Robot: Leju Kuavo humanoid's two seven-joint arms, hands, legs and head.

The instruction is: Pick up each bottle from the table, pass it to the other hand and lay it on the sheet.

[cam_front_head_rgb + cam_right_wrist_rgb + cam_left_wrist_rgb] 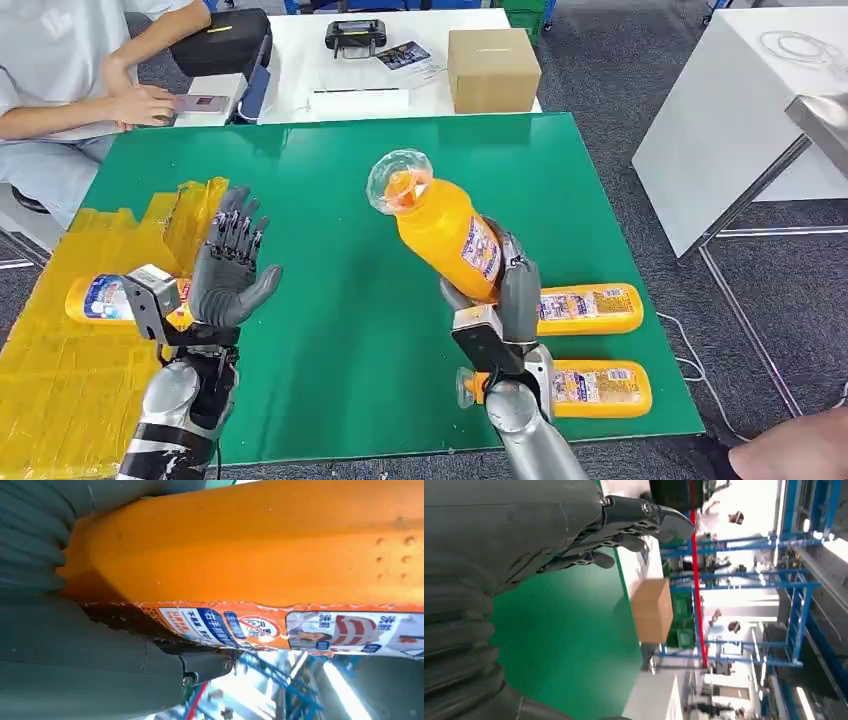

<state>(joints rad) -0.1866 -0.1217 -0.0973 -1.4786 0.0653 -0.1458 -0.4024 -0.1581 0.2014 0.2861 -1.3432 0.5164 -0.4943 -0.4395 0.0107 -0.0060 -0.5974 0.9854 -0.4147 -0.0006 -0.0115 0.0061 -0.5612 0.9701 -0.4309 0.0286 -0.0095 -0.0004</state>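
Note:
My right hand (505,290) grips an orange bottle (440,220) with a clear cap, raised above the green table (320,200) and tilted toward the left. The same bottle (260,545) shows close up in the right wrist view, its label facing the camera. My left hand (230,270) is raised with its fingers spread, palm toward the bottle, holding nothing. In the left wrist view the left hand (524,535) hangs over the green surface. One orange bottle (110,298) lies on the yellow sheet (70,370) behind the left wrist. Two more bottles (585,308) (590,388) lie at the table's right front.
A cardboard box (493,68) stands on the white table (300,50) beyond, with a black device and papers. A person (70,70) sits at the far left. A white table (740,110) stands to the right. Another person's hand (800,450) shows at the bottom right.

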